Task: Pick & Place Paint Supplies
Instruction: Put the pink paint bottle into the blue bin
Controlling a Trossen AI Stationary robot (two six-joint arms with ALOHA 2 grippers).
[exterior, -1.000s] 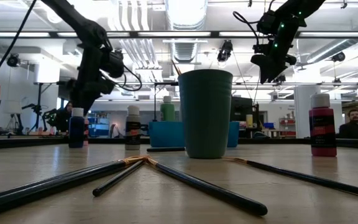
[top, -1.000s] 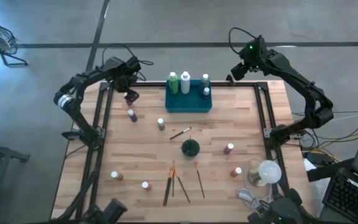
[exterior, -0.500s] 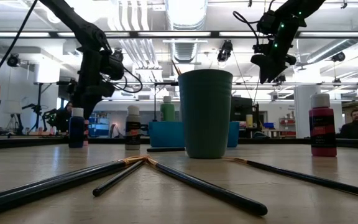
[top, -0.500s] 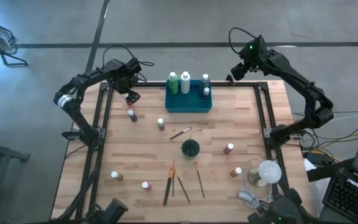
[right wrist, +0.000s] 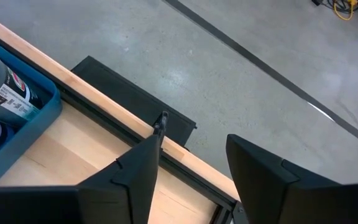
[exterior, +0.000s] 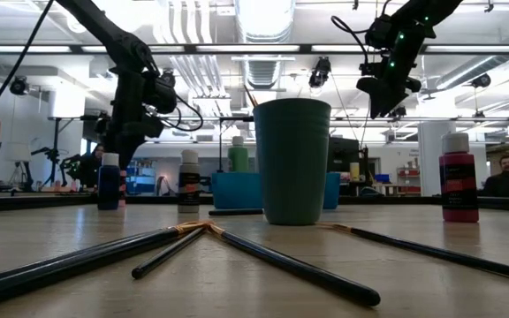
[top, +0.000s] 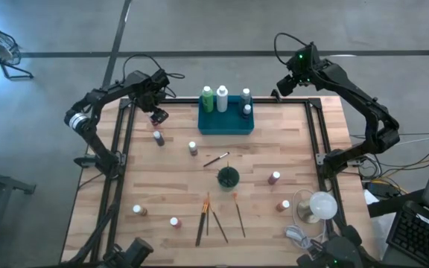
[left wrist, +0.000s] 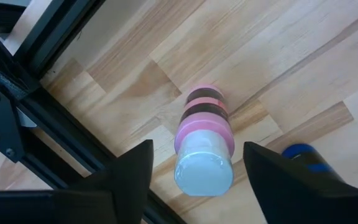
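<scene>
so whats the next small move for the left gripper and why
Probably lower a little further, then close. In the left wrist view the left gripper is open with its fingers on either side of the upright pink bottle but apart from it, near the table's far left edge.

Bottles (top: 193, 148) and brushes (top: 216, 159) scattered, the bottles upright, the brushes lying flat.

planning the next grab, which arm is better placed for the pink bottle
Left. Its gripper hangs open directly over the pink bottle, fingers either side. The right gripper sits beyond the teal tray.
</scene>
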